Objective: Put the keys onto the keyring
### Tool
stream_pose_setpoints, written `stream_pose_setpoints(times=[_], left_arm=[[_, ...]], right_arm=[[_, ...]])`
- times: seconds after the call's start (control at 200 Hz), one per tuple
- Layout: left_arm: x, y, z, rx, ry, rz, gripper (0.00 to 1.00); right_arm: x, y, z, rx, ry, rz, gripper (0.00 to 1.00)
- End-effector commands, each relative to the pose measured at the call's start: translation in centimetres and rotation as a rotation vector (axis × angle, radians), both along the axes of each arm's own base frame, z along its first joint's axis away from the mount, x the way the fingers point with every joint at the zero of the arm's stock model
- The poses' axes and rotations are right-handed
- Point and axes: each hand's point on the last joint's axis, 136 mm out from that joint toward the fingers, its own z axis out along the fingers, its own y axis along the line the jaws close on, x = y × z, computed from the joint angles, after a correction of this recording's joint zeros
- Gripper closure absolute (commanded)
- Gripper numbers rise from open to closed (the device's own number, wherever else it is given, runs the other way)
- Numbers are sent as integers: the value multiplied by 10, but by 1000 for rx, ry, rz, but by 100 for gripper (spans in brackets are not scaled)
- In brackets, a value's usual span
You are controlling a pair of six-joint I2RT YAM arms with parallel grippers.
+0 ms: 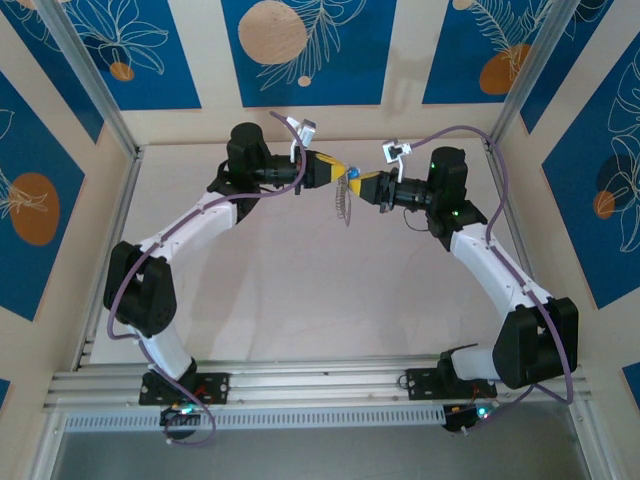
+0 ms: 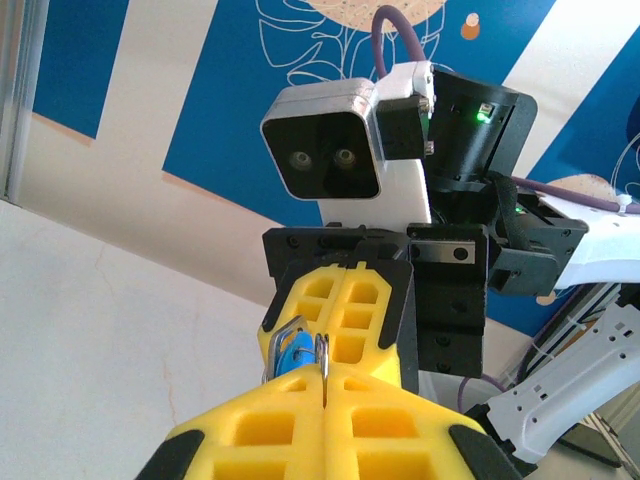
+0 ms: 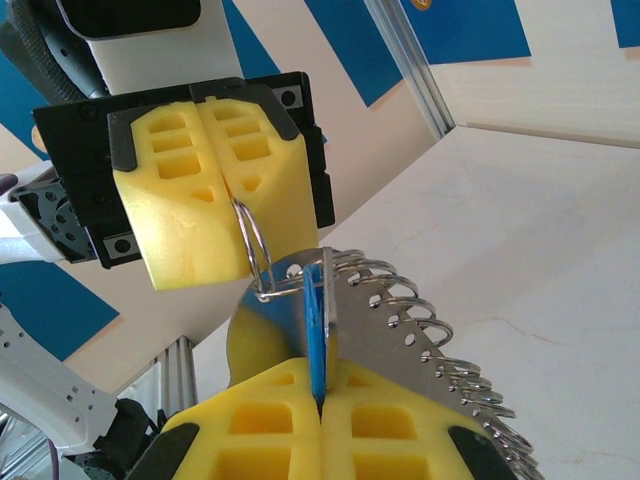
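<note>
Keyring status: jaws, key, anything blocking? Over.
Left gripper jaws shut on wire loop of keyring. Right gripper jaws shut on blue key, beside that loop. Threading unclear. No obstruction seen.

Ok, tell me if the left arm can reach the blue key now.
Probably yes: the left claw sits right beside the blue key with nothing between, but it is shut on a wire loop, and the right claw pinches the key.

Left gripper [image 1: 338,169] faces right gripper [image 1: 366,181] tip-to-tip, walls [image 1: 310,122] close behind
</note>
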Motion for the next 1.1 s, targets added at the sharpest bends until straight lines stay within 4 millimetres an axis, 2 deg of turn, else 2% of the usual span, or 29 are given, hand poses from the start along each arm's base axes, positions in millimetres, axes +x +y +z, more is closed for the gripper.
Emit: stream_pose_setpoints(times=[0.0,0.28,0.665,0.765,0.84,0.91,1.095], left_arm=[[-14,3,30,-37,-107,-16,100],[-15,3,26,-26,-104,-21,100],[-12,4,23,-23,-106,-4,100],[-8,8,22,-25,-104,27,79],[-5,13,24,-39,-101,34,70],[-1,18,25,-57,-91,45,66],[10,37,25,-110,-54,89,62]], right_arm=[[-5,-3,27,-1,-73,-1,100],[-5,-4,41,-9,-107,2,100],[1,-6,40,-16,-91,-21,100],[6,-6,34,-29,-65,-26,100],[11,-6,29,-41,-39,-28,100],[16,-6,22,-46,-12,-28,100],[29,-3,0,-60,59,-25,100]])
